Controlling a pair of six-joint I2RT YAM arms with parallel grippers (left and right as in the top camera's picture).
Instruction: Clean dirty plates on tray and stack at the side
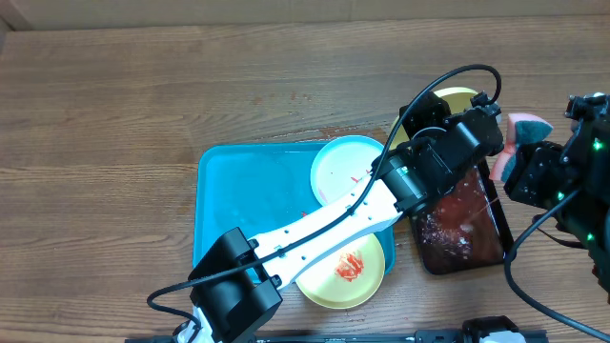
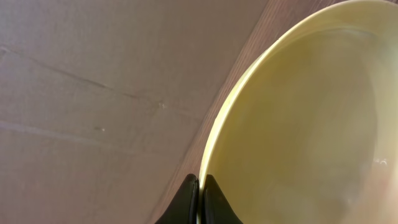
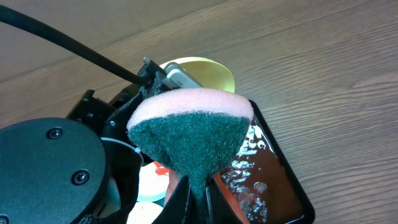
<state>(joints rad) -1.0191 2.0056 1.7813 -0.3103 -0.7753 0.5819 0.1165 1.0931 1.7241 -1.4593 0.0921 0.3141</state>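
By the dark tray (image 1: 469, 233), my left gripper (image 2: 199, 186) pinches the yellow plate (image 2: 298, 112) by its thin rim. My right gripper (image 3: 196, 196) is clamped on the sponge (image 3: 193, 130). I think hard scrubbing could lever that plate loose. The blue plate (image 1: 343, 167) and the sauced plate (image 1: 348, 269) lie on the tray (image 1: 229, 191).

On your wooden table (image 1: 143, 95) the turquoise tray (image 1: 238, 200) sits near the middle. A light blue plate (image 1: 338, 167) with a small red smear lies in the tray's far right corner. A yellow-green plate (image 1: 348, 276) with a red sauce blot lies at its near right corner, overlapping the rim. Your left arm (image 1: 334, 224) runs diagonally across both, and its dark head covers most of a pale yellow plate (image 1: 457, 97) beyond the tray. Just right of the tray sits a dark tray (image 1: 472, 229) of reddish liquid. Your right arm (image 1: 562, 171) is at the right edge, with a pink-and-green sponge (image 1: 526, 126) at its tip.
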